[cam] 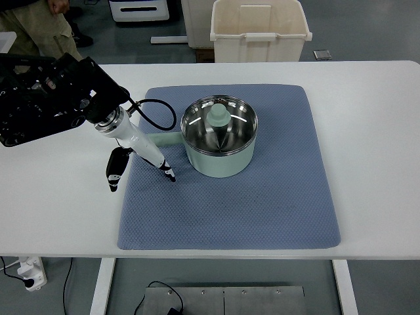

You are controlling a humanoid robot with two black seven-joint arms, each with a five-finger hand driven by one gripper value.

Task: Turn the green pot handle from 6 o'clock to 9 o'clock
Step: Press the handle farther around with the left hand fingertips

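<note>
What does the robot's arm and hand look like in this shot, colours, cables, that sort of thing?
Only the left arm shows. Its upper part is bulky, matte black and boxy, with small pale markings too small to read. A silver ring joins it to a white wrist section. The left hand has one slim white finger with a black tip, plus a black thumb. A black cable loops beside the wrist.

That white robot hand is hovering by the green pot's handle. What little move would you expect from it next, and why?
Probably a small pull back, away from the pale green steel-lined pot. Its flat green handle already points toward the picture's left, roughly nine o'clock, so the turn looks done. The left hand hangs just below the handle over the blue quilted mat, fingers relaxed and holding nothing.
</note>
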